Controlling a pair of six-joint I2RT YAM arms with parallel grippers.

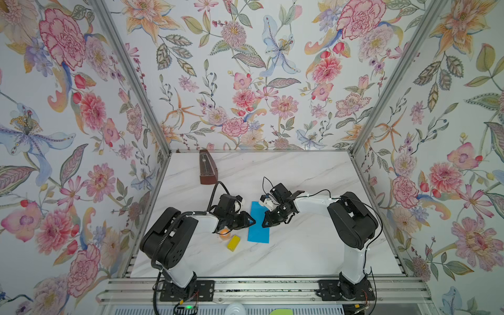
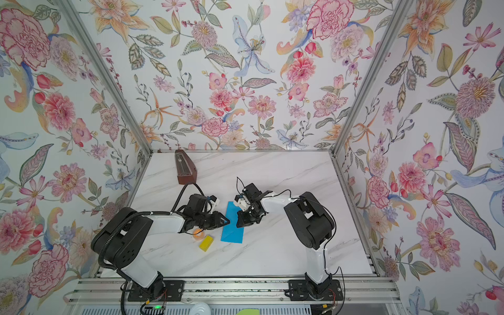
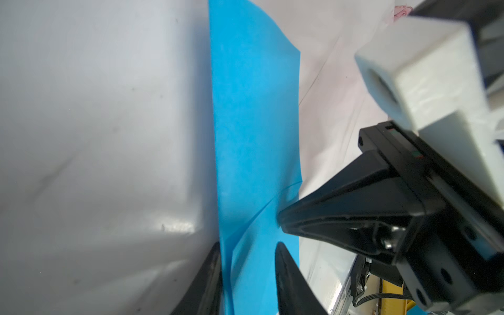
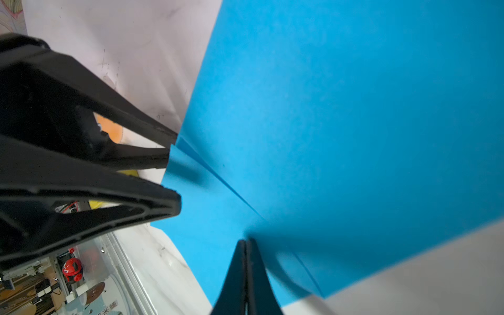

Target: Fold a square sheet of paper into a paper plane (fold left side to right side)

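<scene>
1. Square sheet of paper (image 1: 258, 226) lies folded into a narrow blue rectangle mid worktop (image 1: 313, 245), between the two tools.
2. Left tool (image 3: 248, 245): fingers apart, straddling the paper's left edge, where the top layer sits slightly lifted.
3. Right tool (image 4: 246, 241): fingers together, tip touching the paper near its right edge. Cannot tell if a layer is pinched.
4. Yellow block (image 1: 233, 243) and orange roll (image 1: 225, 234) sit near the paper's left side.
5. Brown metronome (image 1: 207, 167) stands well apart at the back.
</scene>
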